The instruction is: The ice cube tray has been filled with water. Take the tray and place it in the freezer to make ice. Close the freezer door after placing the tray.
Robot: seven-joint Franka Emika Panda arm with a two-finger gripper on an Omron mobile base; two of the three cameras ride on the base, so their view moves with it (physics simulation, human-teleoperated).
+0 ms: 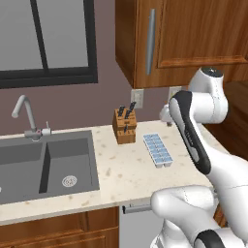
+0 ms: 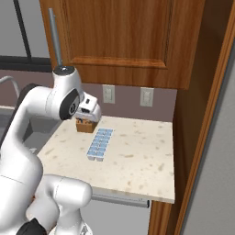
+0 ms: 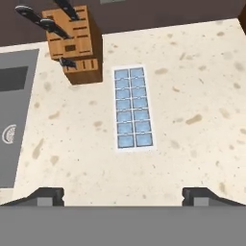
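The tray (image 3: pixel 134 108) lies flat on the counter (image 3: pixel 192 120), at 4 o'clock from the knife block (image 3: pixel 77 45), while the claw (image 3: pixel 123 196) hangs above with fingers wide apart; it looks light, stiff and spilly, so grab its long sides.

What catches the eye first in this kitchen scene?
The small white plastic ice cube tray with pale blue cells lies flat on the speckled beige counter. A wooden knife block stands beside it. The open gripper hovers above, and a grey sink lies farther along.
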